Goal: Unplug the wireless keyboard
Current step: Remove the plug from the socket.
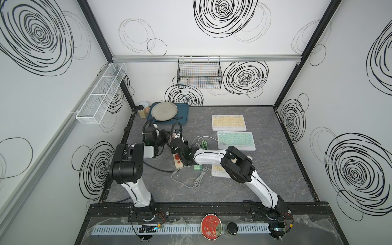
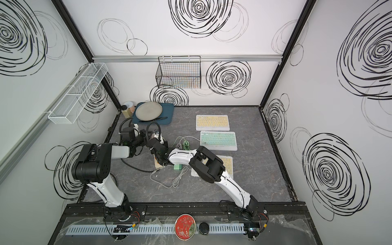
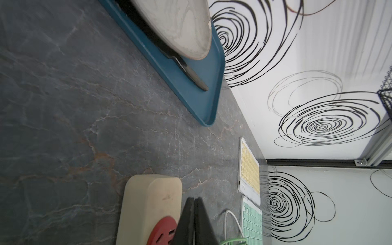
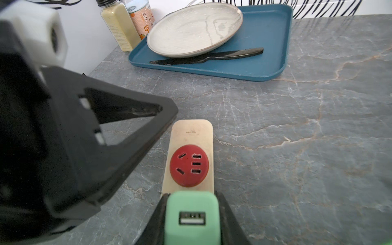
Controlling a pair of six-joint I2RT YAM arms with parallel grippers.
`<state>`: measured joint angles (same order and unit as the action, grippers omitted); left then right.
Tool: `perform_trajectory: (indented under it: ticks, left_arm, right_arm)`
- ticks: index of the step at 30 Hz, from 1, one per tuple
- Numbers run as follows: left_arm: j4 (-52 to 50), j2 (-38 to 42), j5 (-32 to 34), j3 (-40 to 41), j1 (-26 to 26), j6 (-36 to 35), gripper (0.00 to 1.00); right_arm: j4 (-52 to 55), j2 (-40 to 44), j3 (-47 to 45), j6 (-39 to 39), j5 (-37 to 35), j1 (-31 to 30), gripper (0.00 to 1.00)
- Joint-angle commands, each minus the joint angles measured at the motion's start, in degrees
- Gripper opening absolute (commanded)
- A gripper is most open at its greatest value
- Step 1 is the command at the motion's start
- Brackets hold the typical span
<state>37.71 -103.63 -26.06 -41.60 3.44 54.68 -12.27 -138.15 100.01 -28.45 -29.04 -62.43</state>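
The right claw (image 4: pixel 192 196) pinches a mint-green plastic charger block (image 4: pixel 192 214) by its two sides. The block appears seated on the middle part of a cream power strip with round red sockets (image 4: pixel 192 131), and its USB port shows empty. The left claw (image 3: pixel 194 204) has its jaws pressed together on nothing, near the strip's far end; whether it touches the strip I cannot tell.

To do this well, I would press the left claw down on bare cream plastic, clear of the free socket. Then draw the block straight off along its prongs without rocking, so the strip does not lift.

The wireless keyboard (image 1: pixel 236 141) is a flat white slab with mint keys. It is the middle of three keyboards on the grey marbled table (image 1: pixel 275 169), well right of the strip. A thin white cable (image 1: pixel 212 137) leads from its left edge.
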Motion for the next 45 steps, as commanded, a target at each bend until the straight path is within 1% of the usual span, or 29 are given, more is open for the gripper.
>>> perform_trajectory:
  ticks: [1,7,11,17,22,25,29,33,35,36,38,40,41,43,45]
  left_arm:
    - [2.1,-1.4,-1.9,-2.0,-1.6,0.2,0.10]
    - [-0.6,-4.2,0.2,-2.2,-2.2,-0.2,0.10]
    - [-1.2,-6.3,0.2,-1.9,-2.5,-0.3,0.09]
    - [-5.7,-8.0,3.7,-0.8,-1.8,-1.8,0.09]
    - [-3.9,-8.6,3.2,0.6,-0.9,-1.7,0.09]
    - [-2.5,-10.0,2.6,1.0,-0.8,-1.2,0.08]
    - [0.2,-11.1,1.9,1.8,-0.8,0.0,0.08]
    - [-0.6,-10.7,2.4,1.8,-0.9,-0.4,0.08]
    - [-0.7,-10.5,2.8,1.9,-0.9,-0.2,0.07]
    - [-0.8,-10.5,2.9,2.0,-0.9,-0.3,0.07]
    - [-1.0,-10.4,2.9,1.9,-1.0,-0.4,0.07]
    - [-1.1,-10.5,2.8,1.8,-0.9,-0.3,0.07]
    - [-1.1,-10.5,2.8,1.8,-0.9,-0.3,0.05]
    - [-1.0,-10.5,2.8,1.9,-0.9,-0.4,0.05]
    - [-1.0,-10.5,2.9,1.8,-0.9,-0.2,0.05]
  right_arm:
    - [2.3,1.8,-1.1,0.9,0.2,-0.3,0.00]
    - [2.4,1.9,-1.0,0.9,0.1,-0.3,0.00]
    - [2.9,1.7,-0.4,0.8,0.6,-0.3,0.00]
    - [3.8,1.4,0.6,-0.4,2.6,0.1,0.00]
    - [3.1,1.7,-0.4,-3.3,7.2,1.3,0.00]
    - [3.4,1.5,0.1,-3.5,7.7,1.3,0.00]
    - [5.2,0.5,2.9,-0.8,5.0,0.1,0.00]
    - [12.0,-3.1,10.9,3.0,-0.8,-2.0,0.00]
    - [13.0,-4.1,12.7,3.7,-2.0,-2.5,0.00]
    - [13.0,-4.1,12.7,3.2,-1.2,-2.2,0.00]
    - [12.5,-3.5,11.6,0.4,2.8,-1.0,0.00]
    - [8.5,-1.4,7.4,-2.9,9.1,0.9,0.00]
    - [6.5,-0.3,4.9,-3.5,10.6,1.4,0.00]
    - [4.4,1.4,1.9,-4.7,11.8,2.2,0.00]
    - [4.7,2.1,1.4,-5.0,12.2,2.4,0.00]
